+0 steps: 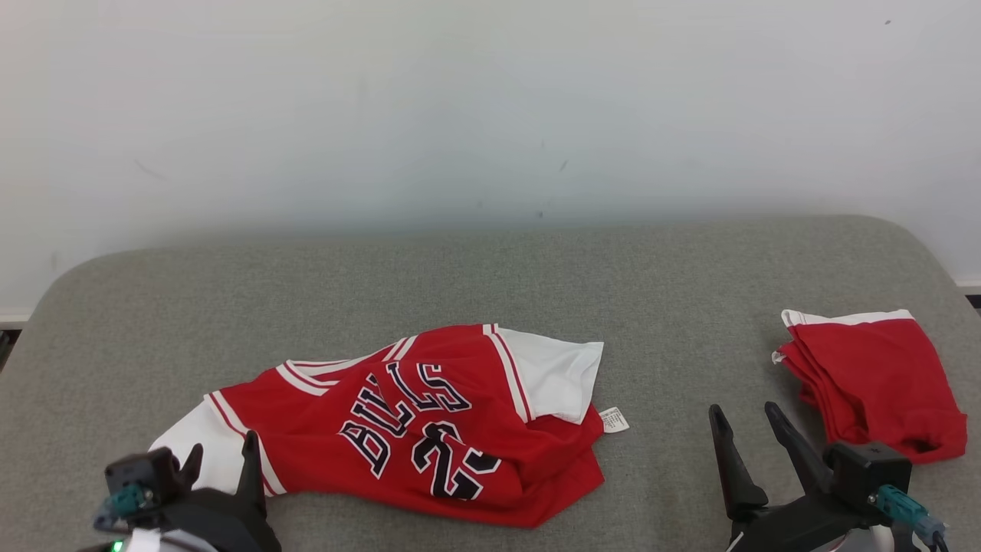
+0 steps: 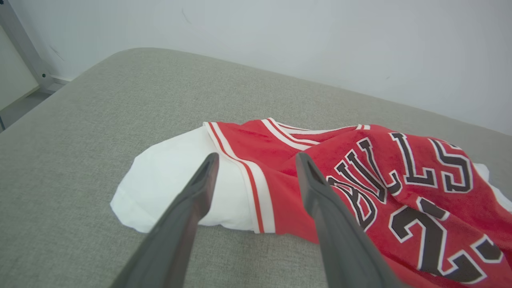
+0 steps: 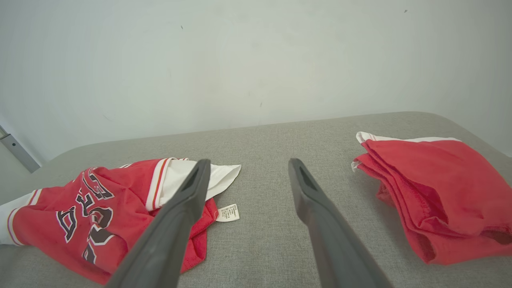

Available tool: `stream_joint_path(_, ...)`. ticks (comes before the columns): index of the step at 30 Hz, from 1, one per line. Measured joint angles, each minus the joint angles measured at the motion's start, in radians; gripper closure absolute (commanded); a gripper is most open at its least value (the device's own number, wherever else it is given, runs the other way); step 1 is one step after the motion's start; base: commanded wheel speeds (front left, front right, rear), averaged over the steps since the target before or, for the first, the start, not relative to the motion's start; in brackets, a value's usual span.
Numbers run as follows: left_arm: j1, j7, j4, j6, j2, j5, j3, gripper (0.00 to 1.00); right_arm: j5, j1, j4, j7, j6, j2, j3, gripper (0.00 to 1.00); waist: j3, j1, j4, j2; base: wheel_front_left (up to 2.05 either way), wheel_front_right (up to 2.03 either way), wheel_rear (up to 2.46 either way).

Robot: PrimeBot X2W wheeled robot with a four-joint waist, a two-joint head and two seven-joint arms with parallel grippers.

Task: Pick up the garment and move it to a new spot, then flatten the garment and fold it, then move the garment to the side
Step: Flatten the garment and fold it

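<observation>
Grey cushion (image 1: 536, 276) | jersey (image 1: 429, 429) just ahead of left hand (image 1: 222, 445) | right hand (image 1: 743, 410) apart

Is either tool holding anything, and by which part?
Nothing is held. The left tool is open by the jersey; the right tool is open between it and the folded red garment.

Grey table (image 1: 490, 268): jersey (image 1: 414, 429), folded cloth (image 1: 874, 376)

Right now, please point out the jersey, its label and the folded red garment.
jersey (image 1: 414, 429), head view, middle, at the lettering.
label (image 1: 614, 419), head view, middle of the white tag.
folded red garment (image 1: 874, 376), head view, top layer.
</observation>
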Motion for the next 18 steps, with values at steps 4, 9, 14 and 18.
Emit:
stream_joint_path(4, 0.078, -0.077, -0.092, 0.009, -0.014, 0.027, -0.009, 0.00, 0.001, 0.003, -0.002, -0.001, -0.005, 0.002, -0.001, 0.00, -0.010, 0.0000, -0.005, 0.0000, 0.00, 0.00, 0.00)
stream_joint_path(9, 0.157, -0.169, -0.206, 0.017, -0.032, 0.026, -0.005, 0.00, 0.011, 0.008, -0.004, -0.009, -0.007, 0.004, -0.004, 0.00, -0.015, 0.0001, -0.012, 0.0001, 0.00, 0.00, 0.00)
stream_joint_path(14, 0.233, -0.249, -0.308, 0.018, -0.032, 0.019, 0.015, 0.00, 0.017, 0.018, 0.007, -0.027, -0.007, 0.012, -0.008, 0.00, -0.020, 0.0001, -0.021, 0.0000, 0.00, 0.00, 0.00)
stream_joint_path(18, 0.274, -0.263, -0.345, 0.015, -0.031, 0.014, 0.018, 0.00, 0.018, 0.031, 0.015, -0.046, -0.008, 0.014, -0.018, 0.00, -0.020, 0.0001, -0.024, 0.0001, 0.00, 0.00, 0.00)
